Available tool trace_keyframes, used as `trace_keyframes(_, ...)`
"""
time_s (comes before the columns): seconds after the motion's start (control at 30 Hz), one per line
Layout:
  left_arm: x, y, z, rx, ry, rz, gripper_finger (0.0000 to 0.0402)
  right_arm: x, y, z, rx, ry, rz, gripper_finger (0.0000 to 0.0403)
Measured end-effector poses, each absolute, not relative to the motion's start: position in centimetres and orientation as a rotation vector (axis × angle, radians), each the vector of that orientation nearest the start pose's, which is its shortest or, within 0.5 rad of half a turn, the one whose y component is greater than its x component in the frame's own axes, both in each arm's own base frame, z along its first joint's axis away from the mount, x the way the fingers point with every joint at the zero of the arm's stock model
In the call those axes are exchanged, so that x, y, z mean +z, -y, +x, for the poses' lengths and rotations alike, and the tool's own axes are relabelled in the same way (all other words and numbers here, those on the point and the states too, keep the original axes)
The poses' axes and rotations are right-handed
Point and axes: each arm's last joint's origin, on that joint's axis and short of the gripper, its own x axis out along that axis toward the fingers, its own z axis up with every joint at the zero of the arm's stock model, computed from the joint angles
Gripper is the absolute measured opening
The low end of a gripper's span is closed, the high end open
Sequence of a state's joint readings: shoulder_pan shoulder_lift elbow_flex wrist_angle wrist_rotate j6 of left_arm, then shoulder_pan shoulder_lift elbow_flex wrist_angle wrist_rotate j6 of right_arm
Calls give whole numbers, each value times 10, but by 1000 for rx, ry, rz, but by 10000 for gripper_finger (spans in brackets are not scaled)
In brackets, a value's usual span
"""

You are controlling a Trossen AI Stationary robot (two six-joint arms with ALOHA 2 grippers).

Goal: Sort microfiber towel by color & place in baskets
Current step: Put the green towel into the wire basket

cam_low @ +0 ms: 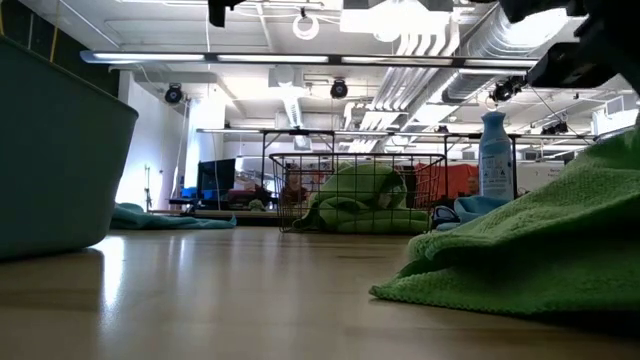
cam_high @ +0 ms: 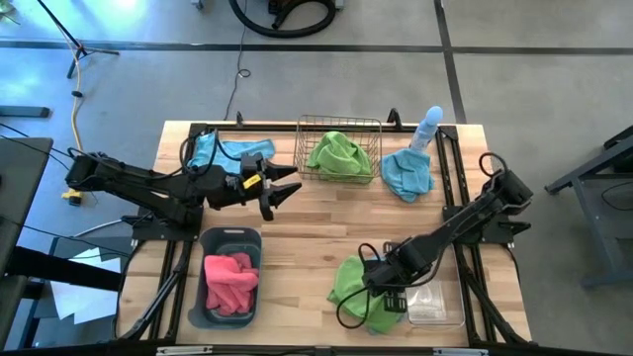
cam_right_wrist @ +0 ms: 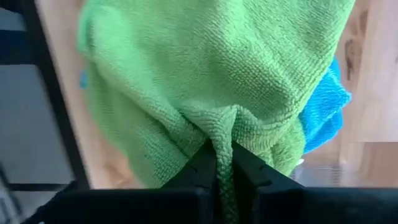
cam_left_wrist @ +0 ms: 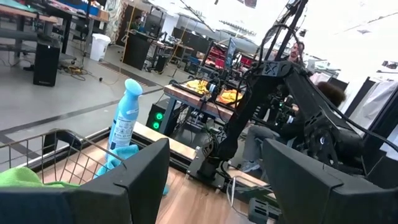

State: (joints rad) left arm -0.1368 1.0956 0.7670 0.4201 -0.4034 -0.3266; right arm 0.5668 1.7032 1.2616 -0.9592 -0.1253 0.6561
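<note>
Right hand: the right arm's hand (cam_right_wrist: 224,158) was down at the near edge of the pale wooden table (cam_high: 316,213), its two dark fingers pressed together on a raised fold of a green microfiber towel (cam_high: 354,287), pinching it.
Green towel in the pinch: it lay crumpled on the table just beside the clear plastic tub (cam_high: 437,307); in the right wrist view a bright blue cloth (cam_right_wrist: 323,115) showed from under its edge.
Left hand: the left arm's hand (cam_high: 282,193) hung over the table's left half, fingers spread wide, holding nothing, pointing toward the wire basket.
Wire basket: the brass-coloured wire-mesh basket (cam_high: 339,148) stood at the far middle of the table with a second green microfiber towel (cam_high: 336,156) bunched inside it.
Dark tub: the dark grey-blue plastic tub (cam_high: 230,277) sat at the near left, holding a pink microfiber towel (cam_high: 230,282).
Clear tub: at the near right corner; I could not tell what, if anything, lay in it.
Blue towels: one light blue microfiber towel (cam_high: 223,151) lay at the far left behind the left arm; another (cam_high: 407,173) lay crumpled at the far right, touching the foot of the spray bottle.
Spray bottle: the pale blue plastic spray bottle (cam_high: 428,127) stood near the far right edge, beside the wire basket.
Beyond the table: in the left wrist view a seated person (cam_left_wrist: 273,134) was partly hidden behind the right arm.
</note>
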Motion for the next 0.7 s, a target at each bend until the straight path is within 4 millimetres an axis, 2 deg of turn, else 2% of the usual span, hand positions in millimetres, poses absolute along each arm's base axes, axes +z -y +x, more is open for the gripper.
trace_keyframes(0.1,329,22,240,249,143,-324,246,237,-172,266,116,-1455,239,4)
trace_keyframes(0.2,334,19,234,254,166,-307,246,263,-167,268,143,-1381,268,4)
trace_keyframes(0.53,350,8,216,290,248,-316,246,376,-145,286,283,-981,266,1)
trace_keyframes(0.7,353,7,213,291,264,-320,246,421,-132,287,324,-815,237,1)
